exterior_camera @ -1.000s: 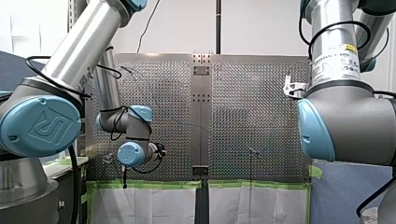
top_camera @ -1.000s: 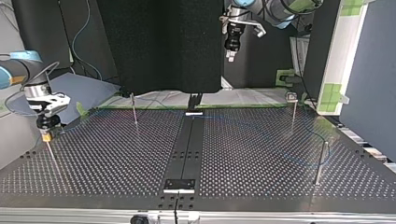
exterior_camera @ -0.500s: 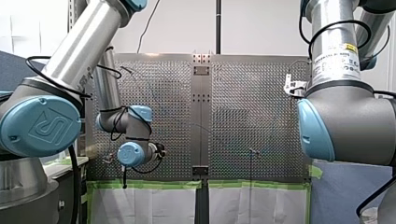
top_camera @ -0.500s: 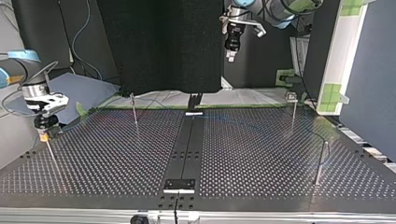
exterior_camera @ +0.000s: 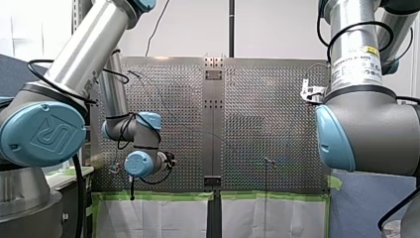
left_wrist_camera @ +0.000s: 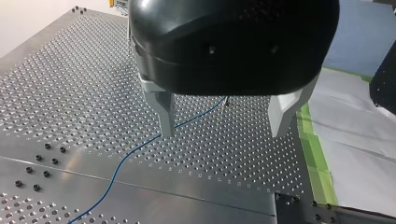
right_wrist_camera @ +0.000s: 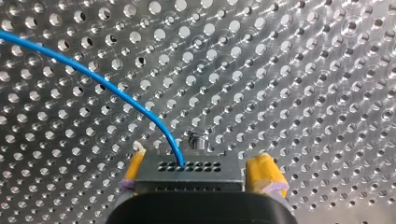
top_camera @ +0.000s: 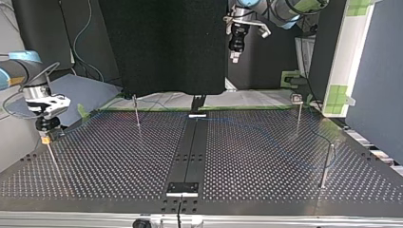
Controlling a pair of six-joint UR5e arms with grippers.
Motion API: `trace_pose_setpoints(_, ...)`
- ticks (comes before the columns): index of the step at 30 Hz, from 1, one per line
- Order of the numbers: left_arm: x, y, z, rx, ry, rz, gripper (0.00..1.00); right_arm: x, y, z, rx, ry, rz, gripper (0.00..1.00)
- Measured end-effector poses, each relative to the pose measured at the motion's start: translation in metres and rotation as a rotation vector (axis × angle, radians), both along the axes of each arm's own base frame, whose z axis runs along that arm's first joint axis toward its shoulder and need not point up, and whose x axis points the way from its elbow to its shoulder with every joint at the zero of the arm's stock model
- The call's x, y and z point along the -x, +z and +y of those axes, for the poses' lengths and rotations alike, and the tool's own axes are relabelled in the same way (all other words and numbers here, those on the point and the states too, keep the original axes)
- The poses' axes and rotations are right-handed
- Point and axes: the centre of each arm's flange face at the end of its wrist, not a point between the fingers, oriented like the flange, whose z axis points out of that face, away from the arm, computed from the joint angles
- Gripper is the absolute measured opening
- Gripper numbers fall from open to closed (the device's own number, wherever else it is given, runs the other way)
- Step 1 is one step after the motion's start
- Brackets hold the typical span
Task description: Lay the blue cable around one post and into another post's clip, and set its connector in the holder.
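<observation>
Now, with our right gripper (top_camera: pixel 45 138) clamped on the connector (right_wrist_camera: pixel 189 169) just beside a post (top_camera: pixel 52 159) and our left gripper (left_wrist_camera: pixel 222 133) hanging jaws apart over the cable (left_wrist_camera: pixel 135 151), we judge it best to lead the cable low round that post, keeping slack.

Of my grippers, only the right has moved, and barely. Gripping the connector (right_wrist_camera: pixel 189 168), it slid a touch toward the table (top_camera: pixel 119 161) edge at the top view's left between a second and half a second ago. It has since come back about half that way. The cable (right_wrist_camera: pixel 116 91) is faint across the table, but its run has shifted.
</observation>
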Motion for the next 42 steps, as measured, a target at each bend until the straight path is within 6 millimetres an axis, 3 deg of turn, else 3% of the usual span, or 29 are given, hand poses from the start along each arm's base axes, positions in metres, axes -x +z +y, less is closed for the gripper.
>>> trace_pose_setpoints(21,-0.0001,0.0,0.0,0.0,0.0,0.0,0.99,0.0,-0.0023,-0.0016,0.006,0.001,-0.003,0.76)
trace_pose_setpoints(32,0.0,-0.0001,0.0002,0.0,0.0,0.001,0.99,-0.0002,-0.0035,-0.0015,0.001,0.001,-0.004,0.41)
trace_pose_setpoints(42,0.0001,-0.0001,0.0002,0.0,0.0,0.001,0.99,-0.0003,-0.0046,-0.0007,-0.006,0.001,-0.002,0.41)
